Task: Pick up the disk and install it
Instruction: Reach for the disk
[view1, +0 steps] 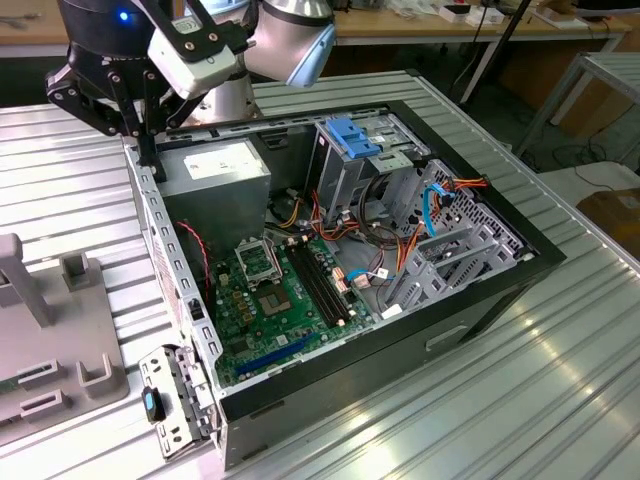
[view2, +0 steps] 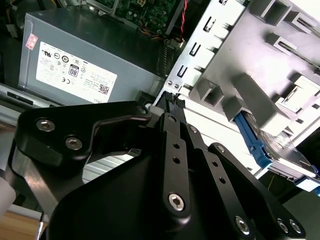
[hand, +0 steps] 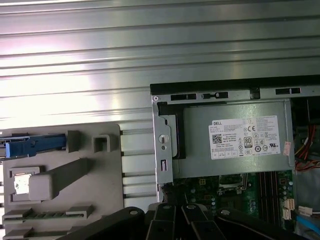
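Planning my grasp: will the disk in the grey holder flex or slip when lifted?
The disk has a metal body, so probably stiff and heavy for its size. Its blue side rails look plastic and may give slightly when squeezed. It sits slotted in the grey holder, so it may drag coming out.

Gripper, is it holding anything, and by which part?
Nothing is held: the gripper is shut and empty, and the disk lies in its grey holder.
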